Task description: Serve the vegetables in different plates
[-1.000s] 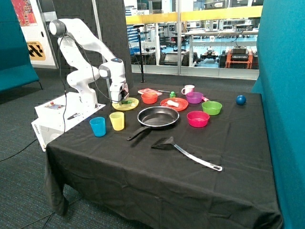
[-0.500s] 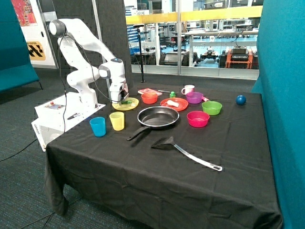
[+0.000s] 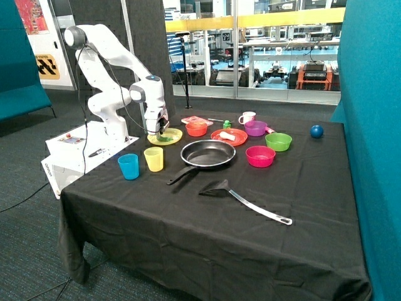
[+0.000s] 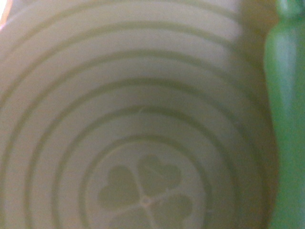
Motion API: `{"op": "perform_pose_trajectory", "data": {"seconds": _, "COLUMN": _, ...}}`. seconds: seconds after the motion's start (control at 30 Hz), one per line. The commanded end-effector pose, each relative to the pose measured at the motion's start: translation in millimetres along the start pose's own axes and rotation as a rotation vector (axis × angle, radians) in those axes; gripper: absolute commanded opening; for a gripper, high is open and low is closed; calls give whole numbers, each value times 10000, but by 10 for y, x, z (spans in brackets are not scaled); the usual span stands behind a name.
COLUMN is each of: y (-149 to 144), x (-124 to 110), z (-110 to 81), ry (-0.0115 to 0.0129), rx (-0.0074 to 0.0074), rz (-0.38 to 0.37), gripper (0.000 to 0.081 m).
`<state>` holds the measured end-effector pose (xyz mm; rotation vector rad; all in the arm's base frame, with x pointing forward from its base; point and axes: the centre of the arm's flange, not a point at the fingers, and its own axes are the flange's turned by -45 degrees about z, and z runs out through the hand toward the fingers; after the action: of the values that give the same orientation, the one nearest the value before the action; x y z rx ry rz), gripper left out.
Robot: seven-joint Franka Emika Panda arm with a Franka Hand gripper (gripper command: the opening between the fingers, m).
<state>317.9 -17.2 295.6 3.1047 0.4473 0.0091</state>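
Vegetables first: the green pod (image 3: 164,134) is down at the yellow plate (image 3: 173,137), at the far left of the table, and the white chunk (image 3: 227,135) lies on the red-orange plate (image 3: 238,139) to its right, behind the frying pan (image 3: 207,153). My gripper (image 3: 158,130) has kept its height over the last second and still sits right over the yellow plate, close to its surface. I read that as the placing step nearly finished: with one piece already on the red-orange plate and the pod arriving on the yellow one, the serving looks almost complete, though I cannot see how far the release has got.

From the wrist view, the yellow plate (image 4: 95,95) fills nearly everything, its raised rings and clover emblem very close, and the green pod (image 4: 288,119) runs along one edge, partly cut off. I cannot tell whether the pod rests on the plate or hangs just above it. My fingers do not show in the wrist view, and from outside they are too small to read, so I cannot tell whether I am gripping the pod or have let it go.
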Motion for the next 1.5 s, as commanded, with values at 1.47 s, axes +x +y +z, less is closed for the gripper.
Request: {"op": "perform_pose_trajectory", "data": {"seconds": 1.47, "y": 307, "x": 577, "z": -576, "ry": -51, "rx": 56, "rz": 47, "gripper": 567}}
